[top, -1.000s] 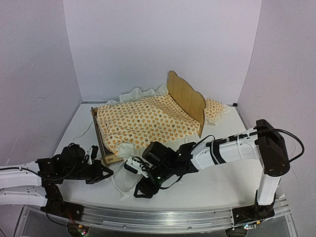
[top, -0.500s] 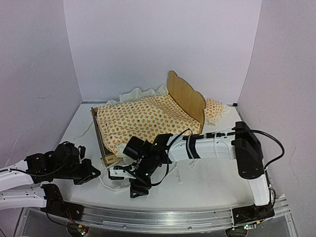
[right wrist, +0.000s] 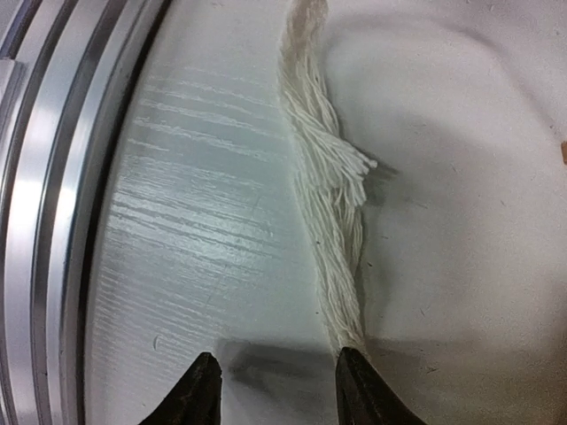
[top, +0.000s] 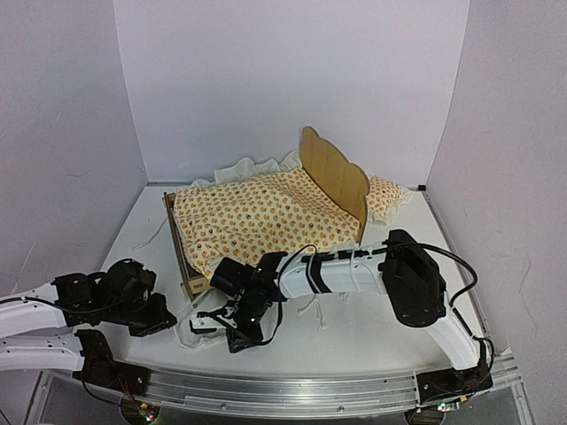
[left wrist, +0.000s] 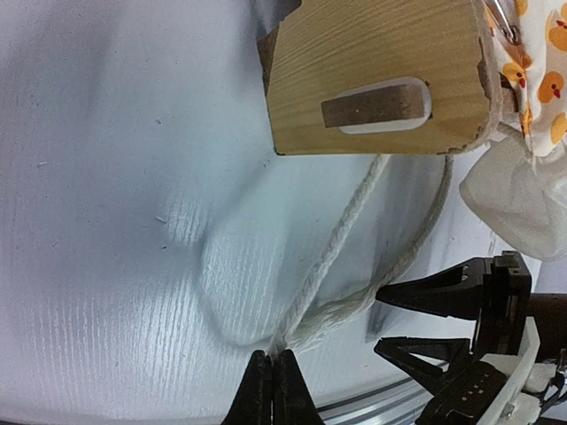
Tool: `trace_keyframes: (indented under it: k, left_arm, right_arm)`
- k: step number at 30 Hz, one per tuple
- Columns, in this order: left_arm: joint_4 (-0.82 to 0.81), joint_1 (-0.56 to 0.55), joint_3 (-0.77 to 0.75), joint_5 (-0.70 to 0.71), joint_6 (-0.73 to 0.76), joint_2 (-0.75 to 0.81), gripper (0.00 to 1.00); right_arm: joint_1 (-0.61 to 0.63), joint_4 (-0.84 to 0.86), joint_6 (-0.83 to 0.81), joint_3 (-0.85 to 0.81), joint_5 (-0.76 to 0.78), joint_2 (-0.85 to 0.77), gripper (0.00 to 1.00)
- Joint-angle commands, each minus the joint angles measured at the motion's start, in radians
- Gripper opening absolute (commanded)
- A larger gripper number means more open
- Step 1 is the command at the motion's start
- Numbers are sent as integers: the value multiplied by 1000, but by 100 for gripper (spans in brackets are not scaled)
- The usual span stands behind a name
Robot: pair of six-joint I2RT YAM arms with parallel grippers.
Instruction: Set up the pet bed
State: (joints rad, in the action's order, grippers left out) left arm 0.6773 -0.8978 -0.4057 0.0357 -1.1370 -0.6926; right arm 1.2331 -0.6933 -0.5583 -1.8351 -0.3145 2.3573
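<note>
the pet bed stands toward the back middle of the desk, its scalloped headboard upright on the right and its low footboard on the left. orange-print bedding with a white ruffle is draped over the frame and spills past the near side, and a small matching pillow lies behind the headboard, just beside it. in the left wrist view we see a plywood corner of the footboard from close up, with the bedding's ruffle hanging next to it. a white cord runs down from that corner, loops on the desk and comes in to the tips of the left fingers, which are pressed together; we cannot tell whether the cord is pinched between them. the left fingers sit low at the near left of the desk, near the footboard. the right arm reaches across to the left, and the right fingers are down at the desk just in front of the bed's near corner. they stand apart, with the frayed end of the cord lying between them, close against one finger. the metal rail at the near edge of the desk runs alongside.
</note>
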Motion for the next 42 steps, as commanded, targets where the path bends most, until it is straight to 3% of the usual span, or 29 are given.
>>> trace_keyframes:
  k: [1,8,15,25,28,32,38,42]
  left_arm:
    - [-44,-3,-10,-18,51,2,0]
    - [-61,-3,21,-16,29,-18,0]
    - [-68,-3,41,-32,17,-48,0]
    - [-81,-3,48,-81,35,-41,0]
    - [-82,-3,43,-85,43,-38,0]
    - [-83,-3,35,-88,51,-27,0]
    - [-116,-3,30,-107,92,-57,0]
    - [-268,-3,82,-210,115,-67,0]
  right_arm:
    - [-4,96,65,72,6,-45,46]
    - [-4,141,101,116,-34,-138,52]
    - [-33,149,100,65,-16,-69,66]
    - [-35,186,122,53,-4,-28,67]
    - [-35,186,113,52,-4,-7,63]
    - [-35,186,126,93,-8,-4,47]
    - [-35,191,217,142,69,-73,0]
    - [-35,304,398,190,105,-225,0]
